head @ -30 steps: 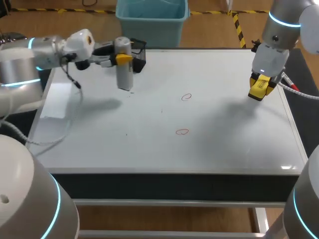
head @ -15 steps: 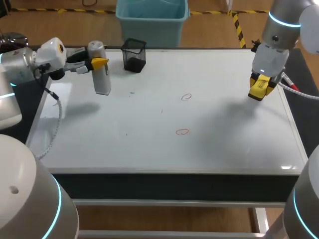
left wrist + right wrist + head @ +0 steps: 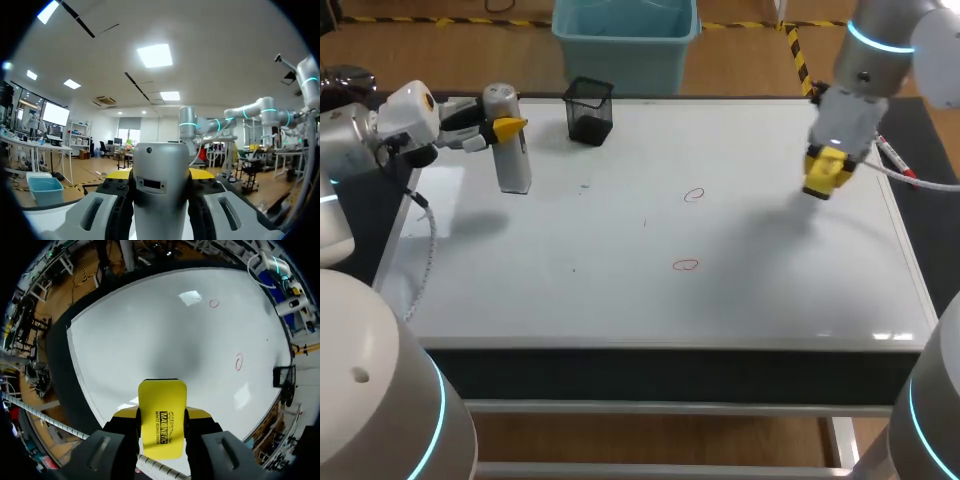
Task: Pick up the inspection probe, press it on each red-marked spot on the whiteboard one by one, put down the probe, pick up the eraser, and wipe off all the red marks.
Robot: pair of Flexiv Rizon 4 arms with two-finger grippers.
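The whiteboard [image 3: 750,290] covers nearly the whole table top, lying flat, and I have both arms over it. My left arm [image 3: 360,140] comes in along the far left edge. My right arm [image 3: 880,50] drops down from the far right corner.

The inspection probe [image 3: 510,160], a silver cylinder, hangs upright over the far left part of the board. The left gripper [image 3: 505,128] pinches it near its top. On the left wrist camera the probe's body fills the gap between the two fingers, which press on it from either side. Its shadow falls on the board off to one side of its base, so I read it as held clear of the surface.

A black mesh cup [image 3: 589,111] stands on the board's far edge, just right of the probe and apart from it.

The eraser [image 3: 823,172], a yellow block, is clamped in the right gripper [image 3: 828,165] above the right part of the board. The right wrist camera shows it squeezed between both fingers, with its flat face towards the camera.

Two small red marks sit near the middle of the board, both unwiped. One [image 3: 694,195] is farther from me, the other [image 3: 686,265] nearer. The eraser is well to the right of both, the probe well to their left.
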